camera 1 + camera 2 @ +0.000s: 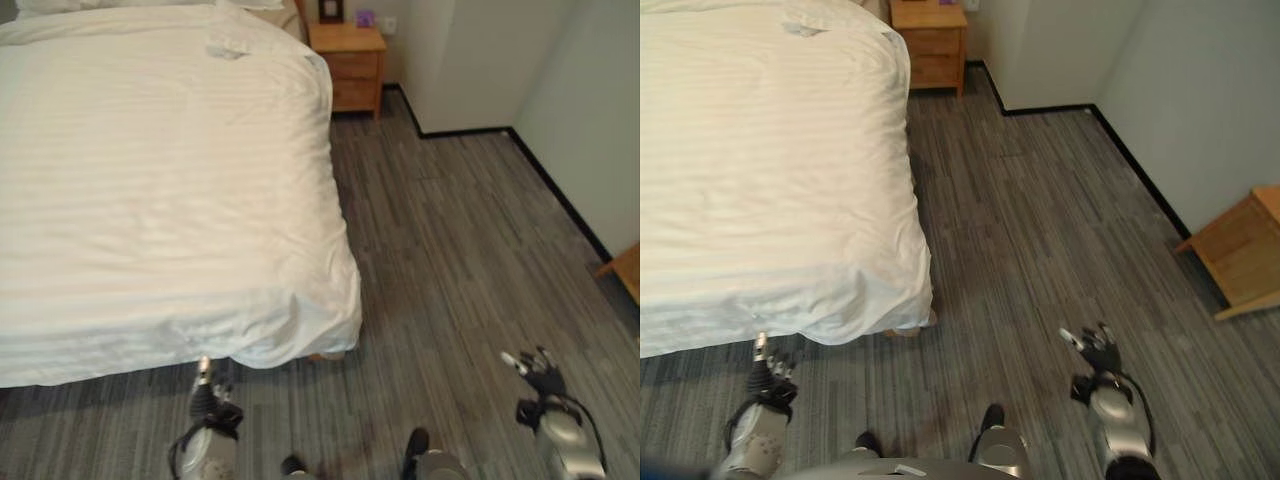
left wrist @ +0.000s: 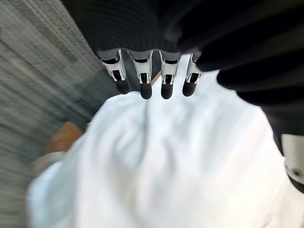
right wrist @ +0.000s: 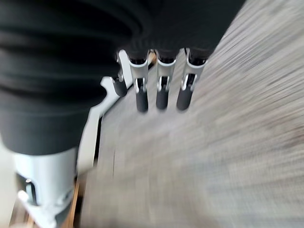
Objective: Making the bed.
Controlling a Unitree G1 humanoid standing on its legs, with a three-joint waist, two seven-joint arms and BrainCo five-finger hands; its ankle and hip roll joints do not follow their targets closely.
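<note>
A bed with a white striped duvet (image 1: 170, 190) covers the left of the eye views; its foot corner (image 1: 320, 330) hangs down toward the floor. My left hand (image 1: 205, 395) is low in front of the bed's foot edge, fingers (image 2: 145, 78) straight, open and holding nothing, with the duvet corner (image 2: 166, 161) just past them. My right hand (image 1: 540, 380) hangs over the grey floor at the lower right, well away from the bed, fingers (image 3: 161, 90) straight and open.
A wooden nightstand (image 1: 348, 62) stands at the head of the bed against the wall. Another wooden piece of furniture (image 1: 1240, 250) sits by the right wall. Grey plank floor (image 1: 460, 240) lies open between the bed and the walls.
</note>
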